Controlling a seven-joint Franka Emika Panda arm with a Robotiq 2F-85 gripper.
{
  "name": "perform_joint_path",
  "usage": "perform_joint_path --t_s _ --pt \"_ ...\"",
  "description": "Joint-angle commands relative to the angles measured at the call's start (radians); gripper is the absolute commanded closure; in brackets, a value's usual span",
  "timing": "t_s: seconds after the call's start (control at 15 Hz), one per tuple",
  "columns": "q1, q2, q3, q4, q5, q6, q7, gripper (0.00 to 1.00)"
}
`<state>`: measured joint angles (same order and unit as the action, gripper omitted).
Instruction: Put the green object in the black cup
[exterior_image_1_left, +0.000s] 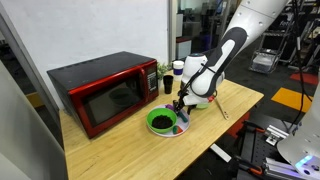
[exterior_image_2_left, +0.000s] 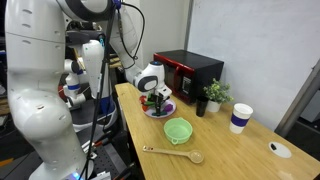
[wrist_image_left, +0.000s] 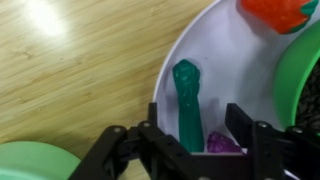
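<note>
The green object (wrist_image_left: 187, 100) is a long dark-green piece lying on a white plate (wrist_image_left: 230, 60). In the wrist view my gripper (wrist_image_left: 197, 135) is open and low over the plate, with one finger on each side of the green object. It is not closed on it. In both exterior views the gripper (exterior_image_1_left: 182, 104) (exterior_image_2_left: 155, 100) hangs down onto the plate (exterior_image_2_left: 160, 110) in front of the red microwave. The black cup (exterior_image_2_left: 200, 106) stands apart, beside a small potted plant.
A purple piece (wrist_image_left: 222, 145) and a red piece (wrist_image_left: 275, 12) also lie on the plate. A green bowl (exterior_image_1_left: 161, 122) (exterior_image_2_left: 178, 130) sits next to the plate. Also on the table are a red microwave (exterior_image_1_left: 105, 90), a potted plant (exterior_image_2_left: 213, 92), a white cup with a blue band (exterior_image_2_left: 240, 117) and a wooden spoon (exterior_image_2_left: 172, 153).
</note>
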<state>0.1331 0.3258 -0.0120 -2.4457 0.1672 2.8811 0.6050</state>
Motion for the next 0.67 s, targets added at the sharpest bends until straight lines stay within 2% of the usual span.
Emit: perform_joint_path --t_s 0.0,0.2,0.4,0.47,0.6 --pt "0.008 0.011 -0.002 -0.005 0.030 0.018 -0.007 0.29" --pt "0.008 0.012 0.001 -0.004 0.033 0.020 -0.008 0.30" --pt "0.006 0.014 0.004 0.000 0.037 0.020 -0.010 0.39" --pt "0.006 0.015 0.005 0.002 0.037 0.020 -0.010 0.37" --pt "0.006 0.016 0.005 0.004 0.038 0.021 -0.010 0.44"
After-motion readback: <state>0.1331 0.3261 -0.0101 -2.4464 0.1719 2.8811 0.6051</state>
